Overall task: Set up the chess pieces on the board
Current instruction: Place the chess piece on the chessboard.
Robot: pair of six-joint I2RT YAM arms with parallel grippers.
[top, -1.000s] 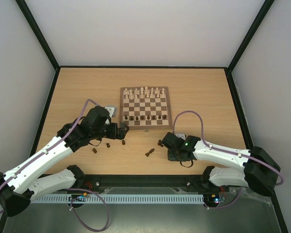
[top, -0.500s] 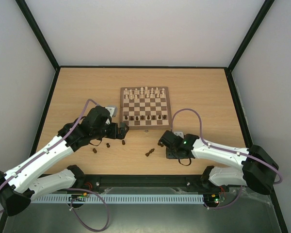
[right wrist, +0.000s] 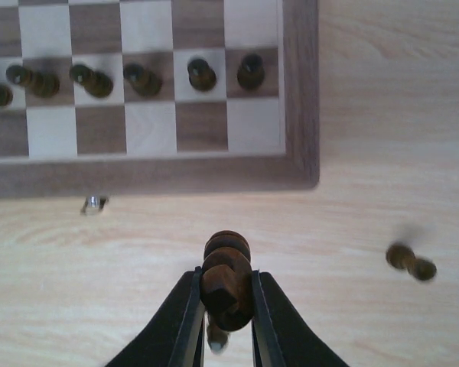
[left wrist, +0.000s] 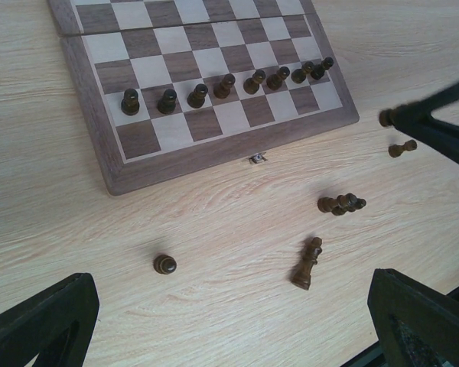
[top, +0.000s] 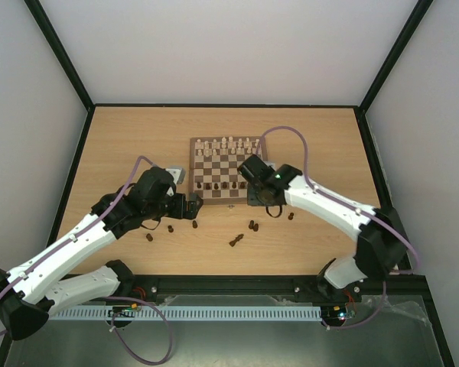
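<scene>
The board (top: 228, 200) lies mid-table, with cream chess pieces (top: 228, 144) on its far rows and a row of dark pawns (top: 228, 184) near its front. My right gripper (right wrist: 226, 306) is shut on a dark brown piece (right wrist: 226, 275), just off the board's near right corner (right wrist: 300, 115); from above, the right gripper (top: 253, 200) sits there. My left gripper (left wrist: 229, 336) is open over the table, left of the board's front edge, with its fingers (left wrist: 38, 321) spread wide. A standing dark pawn (left wrist: 164, 264) and a lying dark piece (left wrist: 307, 263) rest ahead of it.
More dark pieces lie loose on the table in front of the board: a pair (left wrist: 341, 204), a small one (left wrist: 402, 148), one right of the right gripper (right wrist: 411, 262) and two at the left (top: 148, 238). The board's metal latch (right wrist: 94, 203) sticks out of its front edge.
My right arm has swung from the table's near right side up and left to the board's near right corner, its jaws closed on a dark piece. The left arm has not moved.
</scene>
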